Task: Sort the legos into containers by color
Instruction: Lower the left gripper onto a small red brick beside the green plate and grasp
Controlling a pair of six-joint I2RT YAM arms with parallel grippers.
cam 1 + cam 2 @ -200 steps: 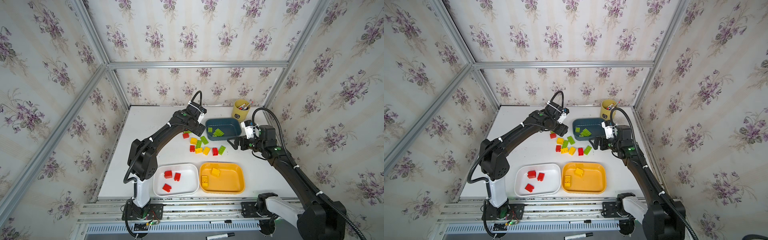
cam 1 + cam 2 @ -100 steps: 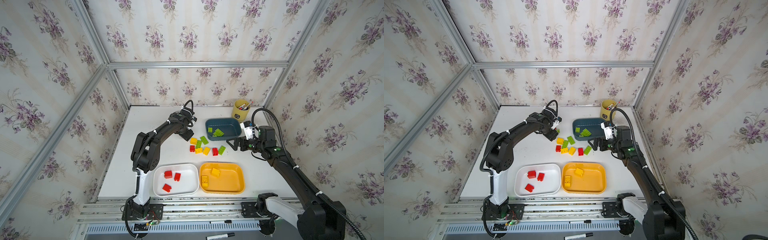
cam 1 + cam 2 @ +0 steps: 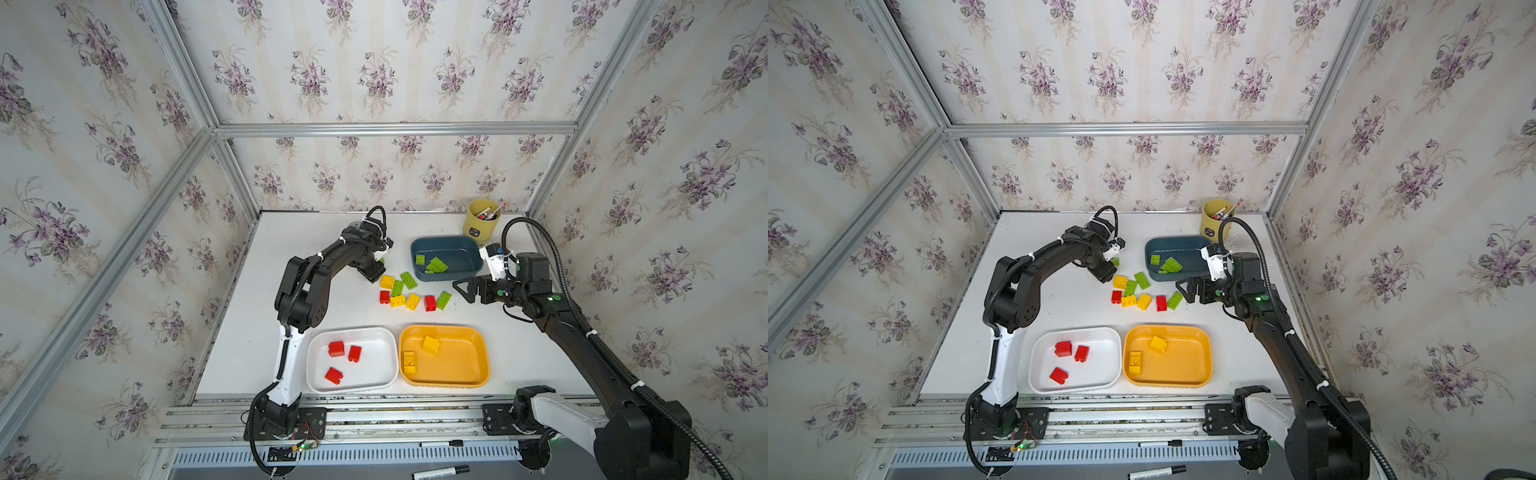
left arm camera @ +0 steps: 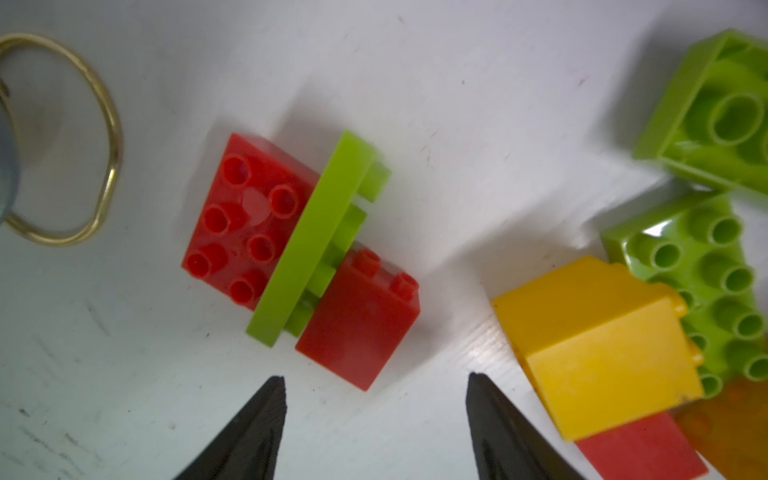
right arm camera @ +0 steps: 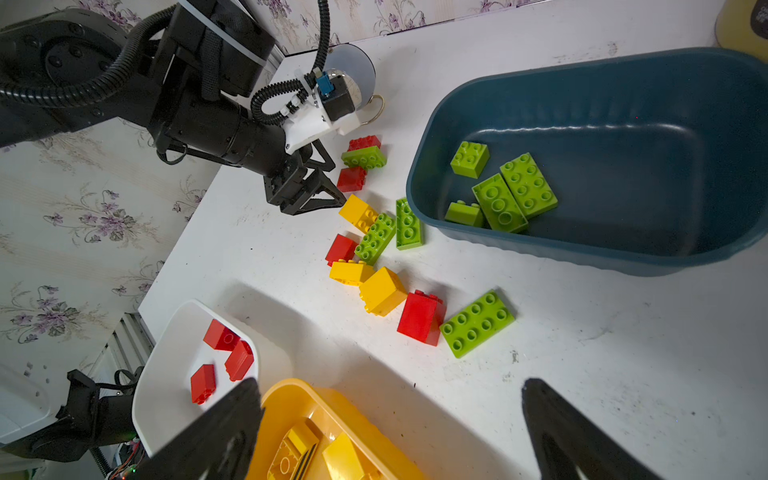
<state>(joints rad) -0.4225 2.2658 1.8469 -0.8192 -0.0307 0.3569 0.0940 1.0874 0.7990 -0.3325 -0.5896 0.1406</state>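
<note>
A wide strip of bare table (image 3: 353, 311) runs between the loose bricks (image 3: 412, 301) and the white tray (image 3: 376, 361) and orange tray (image 3: 457, 365), free for passage. The teal tray (image 3: 457, 253) walls the bricks' far-right side. Just ahead of the left gripper (image 4: 376, 380), whose fingers stand apart, a red-and-green clump (image 4: 307, 249) blocks the way; a grey cup with a brass-coloured ring (image 4: 116, 141) handle stands beside it.

Three red bricks (image 3: 336, 348) lie in the white tray (image 3: 376, 368), two yellow bricks (image 3: 430, 344) in the orange-yellow tray (image 3: 457, 368) beside it, four lime-green bricks (image 3: 436, 264) in the dark teal-blue tray (image 3: 455, 250) farther back, and a loose cluster (image 3: 412, 301) of red, yellow and green bricks sits between the trays
</note>
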